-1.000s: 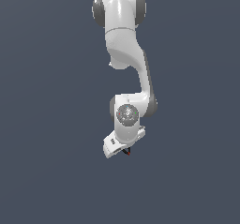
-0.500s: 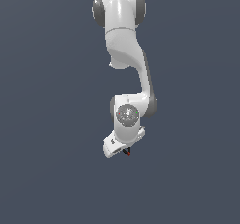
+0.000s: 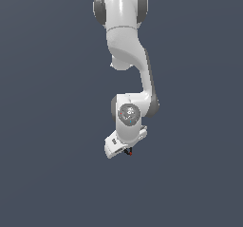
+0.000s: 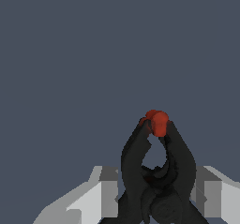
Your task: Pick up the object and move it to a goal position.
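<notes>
Black red-tipped object (image 4: 157, 171) sits apparently clamped between the white tool (image 4: 154, 195).

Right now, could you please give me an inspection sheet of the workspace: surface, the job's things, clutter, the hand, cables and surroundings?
Surface: plain dark grey-blue everywhere; no edge, table or marking to be seen.
Job's things: the object, black with curved prongs and a red tip, sits between the white fingers; in the exterior view it is only a small dark speck with a red dot under the hand.
Goal position: no marker seen.
Clutter: nothing seen.
Hand: the hand is shut on the object, tilted, at the lower end of the white arm.
Cables: nothing seen.
Surroundings: uniform background only; nothing else seen.
</notes>
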You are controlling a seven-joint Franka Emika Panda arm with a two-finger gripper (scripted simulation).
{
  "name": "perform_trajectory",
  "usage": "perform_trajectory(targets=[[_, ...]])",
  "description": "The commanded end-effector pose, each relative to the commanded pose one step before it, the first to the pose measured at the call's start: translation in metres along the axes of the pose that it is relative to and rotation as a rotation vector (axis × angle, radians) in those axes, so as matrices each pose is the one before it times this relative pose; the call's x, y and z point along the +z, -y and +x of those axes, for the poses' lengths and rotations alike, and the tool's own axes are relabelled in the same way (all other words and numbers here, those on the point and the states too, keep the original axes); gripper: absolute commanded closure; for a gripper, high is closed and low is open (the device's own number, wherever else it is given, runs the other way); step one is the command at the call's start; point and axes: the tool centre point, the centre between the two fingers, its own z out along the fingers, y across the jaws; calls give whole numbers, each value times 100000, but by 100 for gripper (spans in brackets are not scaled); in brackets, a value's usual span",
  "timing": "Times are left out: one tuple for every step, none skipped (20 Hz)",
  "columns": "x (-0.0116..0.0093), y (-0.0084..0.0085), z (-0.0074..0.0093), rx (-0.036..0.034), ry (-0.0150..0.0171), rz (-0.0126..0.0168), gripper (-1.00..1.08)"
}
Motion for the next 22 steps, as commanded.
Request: perform_trajectory(targets=[[-271, 203, -380, 1, -62, -39, 108], [-119, 112, -207, 0, 0, 0, 108], [-132, 124, -229, 0, 0, 0, 108], [-146, 137, -253, 0, 0, 0, 108], [-160, 150, -277, 0, 0, 0, 108], [-174, 163, -302, 0, 0, 0, 108], [-190, 177, -328, 0, 0, 0, 108], [-205, 192, -355, 0, 0, 0, 108], [-222, 207, -384, 0, 0, 0, 108], [-239, 223, -413, 0, 0, 0, 108], [-254, 237, -439, 0, 0, 0, 108], [-260, 243, -449, 0, 0, 0, 108], [-265, 247, -458, 0, 0, 0, 108], [-270, 251, -466, 0, 0, 0, 108], [-275, 256, -474, 0, 0, 0, 108], [-262, 261, -480, -1, 45, -20, 108], [-286, 264, -490, 0, 0, 0, 108], [-291, 269, -499, 0, 0, 0, 108], [-296, 273, -507, 0, 0, 0, 108], [-301, 277, -515, 0, 0, 0, 108], [-306, 281, -523, 0, 0, 0, 108], [-311, 285, -531, 0, 0, 0, 108]])
